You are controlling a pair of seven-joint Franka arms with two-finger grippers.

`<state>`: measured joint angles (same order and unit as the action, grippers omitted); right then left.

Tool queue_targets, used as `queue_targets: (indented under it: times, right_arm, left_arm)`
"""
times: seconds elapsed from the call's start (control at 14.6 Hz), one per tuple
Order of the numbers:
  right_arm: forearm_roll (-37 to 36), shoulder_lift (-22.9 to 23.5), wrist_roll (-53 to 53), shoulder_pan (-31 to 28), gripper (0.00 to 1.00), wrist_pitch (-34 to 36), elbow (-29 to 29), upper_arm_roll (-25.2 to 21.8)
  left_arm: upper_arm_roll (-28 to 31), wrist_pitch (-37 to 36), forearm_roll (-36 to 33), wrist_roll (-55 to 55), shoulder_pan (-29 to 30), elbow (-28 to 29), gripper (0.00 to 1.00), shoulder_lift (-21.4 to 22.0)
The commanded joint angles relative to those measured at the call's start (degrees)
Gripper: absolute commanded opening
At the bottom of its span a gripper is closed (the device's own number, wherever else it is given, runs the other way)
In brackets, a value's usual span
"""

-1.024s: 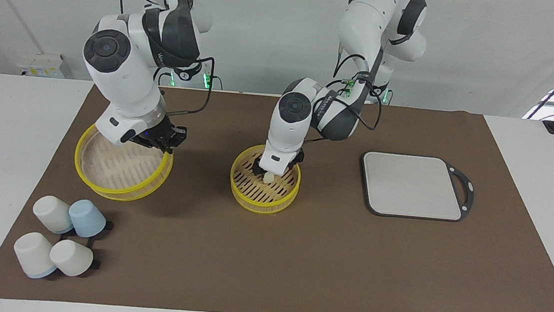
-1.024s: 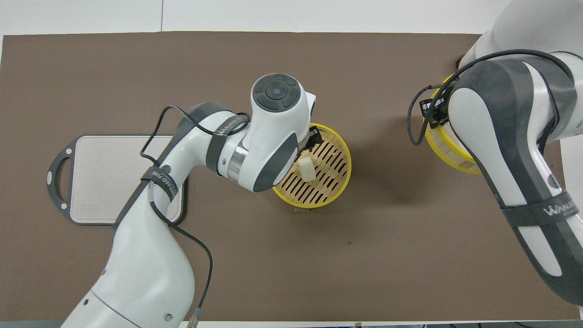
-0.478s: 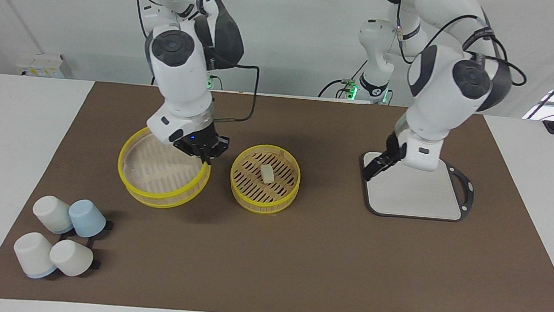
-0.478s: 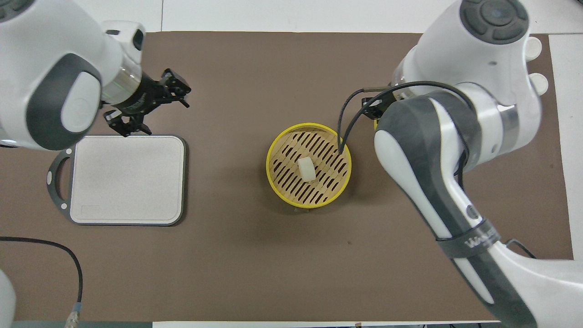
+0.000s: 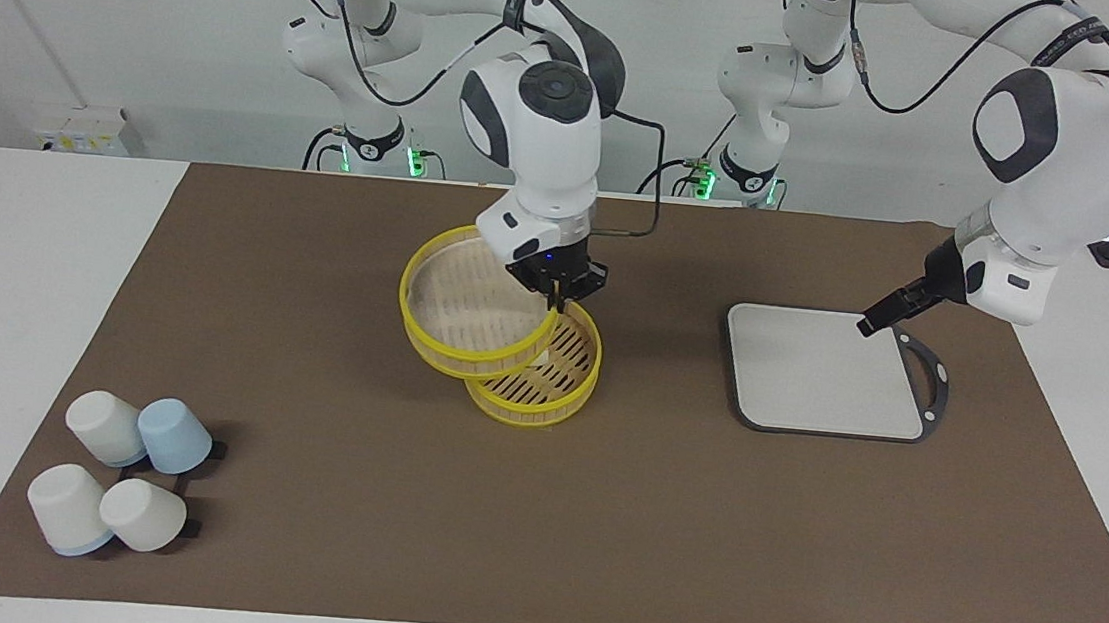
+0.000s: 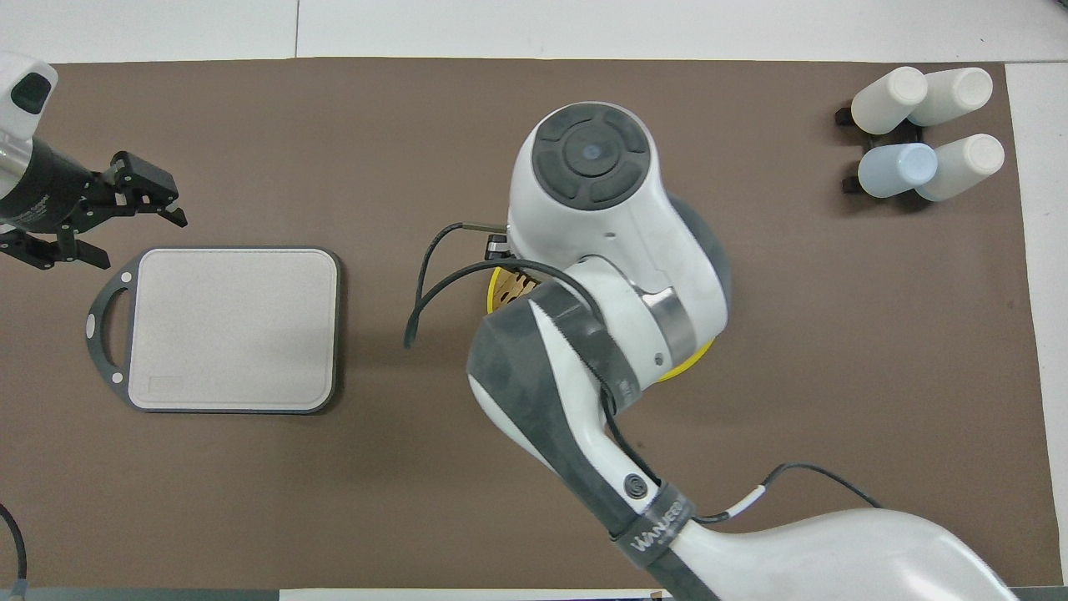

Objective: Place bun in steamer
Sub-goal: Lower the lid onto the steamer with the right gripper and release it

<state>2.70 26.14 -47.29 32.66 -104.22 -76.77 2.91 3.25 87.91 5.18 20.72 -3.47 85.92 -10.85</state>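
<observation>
My right gripper (image 5: 557, 299) is shut on the rim of the paler-floored steamer tier (image 5: 459, 308). It holds the tier tilted in the air, partly over the dark-slotted steamer basket (image 5: 565, 361) in the middle of the mat. The bun is hidden under the raised tier. In the overhead view my right arm covers both baskets, and only a sliver of the steamer (image 6: 507, 288) shows. My left gripper (image 5: 871, 325) is open and empty. It hangs over the handle end of the grey board (image 5: 815, 370) and shows in the overhead view (image 6: 142, 240).
Several white and blue cups (image 5: 124, 475) lie toward the right arm's end of the table, farther from the robots; they show in the overhead view (image 6: 918, 133) too. The grey board (image 6: 225, 330) lies toward the left arm's end.
My right gripper has carried the paler tier from beside the steamer to over it, covering the bun. My left arm has drawn back toward the board's handle end.
</observation>
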Motion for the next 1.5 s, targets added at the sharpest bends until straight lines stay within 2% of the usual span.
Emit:
queue_targets:
  times: [0.0,0.41,0.61,0.96,1.16,1.43]
  right_arm:
    - [0.6,4.1,-3.3,1.4,0.00,-2.3,4.2,-0.2]
    - [0.3,5.1,-4.7,2.2,0.00,-6.6,3.5,-0.3]
    - [0.2,5.2,-4.7,2.5,0.00,-8.8,1.8,-0.3]
    - [-0.2,5.1,-4.6,2.6,0.00,-10.5,-1.0,-0.3]
    - [-0.2,5.1,-4.2,2.6,0.00,-10.6,-1.5,-0.3]
    - [-0.2,4.9,-4.2,2.6,0.00,-12.2,-2.9,-0.3]
  left_arm:
    - [-0.9,0.2,-2.3,-4.3,1.4,8.9,1.00,7.1]
    - [-1.8,0.3,-2.4,-10.4,4.8,10.1,1.00,8.3]
    - [-1.8,-0.6,-2.3,-14.0,5.3,12.2,1.00,11.3]
    - [-3.0,-0.1,-2.5,-14.2,5.3,13.6,1.00,12.0]
    - [-3.0,1.9,-2.5,-15.2,4.7,13.4,1.00,11.5]
    - [-3.9,1.0,-3.1,-15.4,4.4,12.3,1.00,11.0]
